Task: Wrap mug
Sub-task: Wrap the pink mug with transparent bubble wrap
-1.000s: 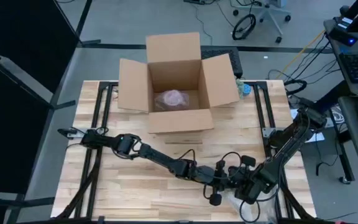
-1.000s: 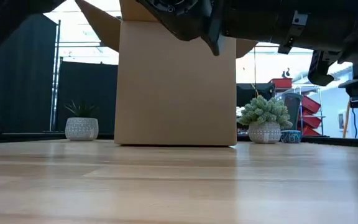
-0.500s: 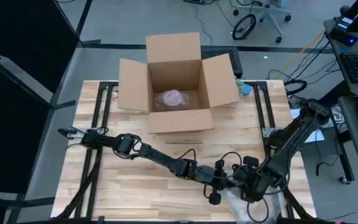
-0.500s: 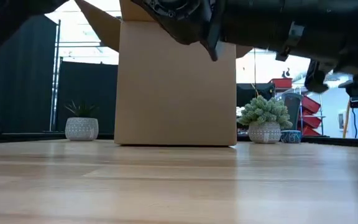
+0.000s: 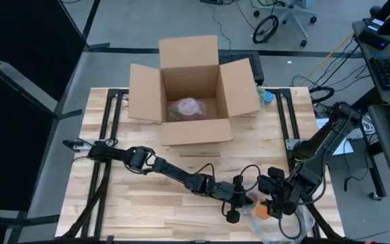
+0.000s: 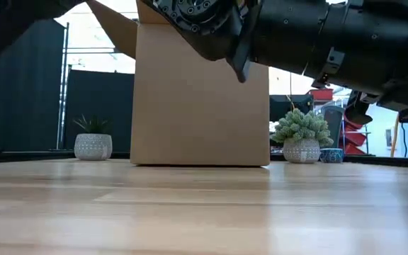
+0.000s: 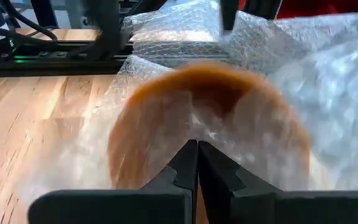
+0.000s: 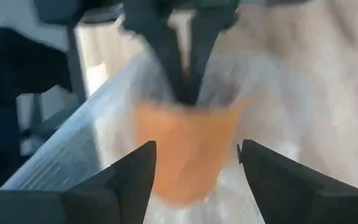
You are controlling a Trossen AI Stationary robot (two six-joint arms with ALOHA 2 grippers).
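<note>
An orange mug (image 5: 259,209) lies in clear bubble wrap (image 5: 296,220) at the table's near edge, right of centre. My left gripper (image 7: 197,149) reaches in from the table's left and is shut on the wrap in front of the mug (image 7: 210,118). My right gripper (image 8: 197,146) stands open on the mug's right, its two fingers spread wider than the mug (image 8: 185,149); I cannot tell whether they touch it. The low view shows the arms, overhead. My left gripper pinches the bubble wrap (image 7: 194,134) between its two shut fingers, right at the mug's rim (image 8: 188,102). The fingers come nearly level from the table's left. Whether the rim itself is between the fingers cannot be told. The wrap around it lies loose and crumpled.
An open cardboard box (image 5: 191,129) stands at the table's far middle with a wrapped pinkish bundle (image 5: 188,107) inside. Small potted plants (image 6: 302,138) stand on either side of the box. Bare wood lies between the box and the arms.
My right gripper has drawn back toward the table's right edge, uncovering first the bubble wrap and then the orange mug at the near edge. My left gripper has stayed almost where it was.
</note>
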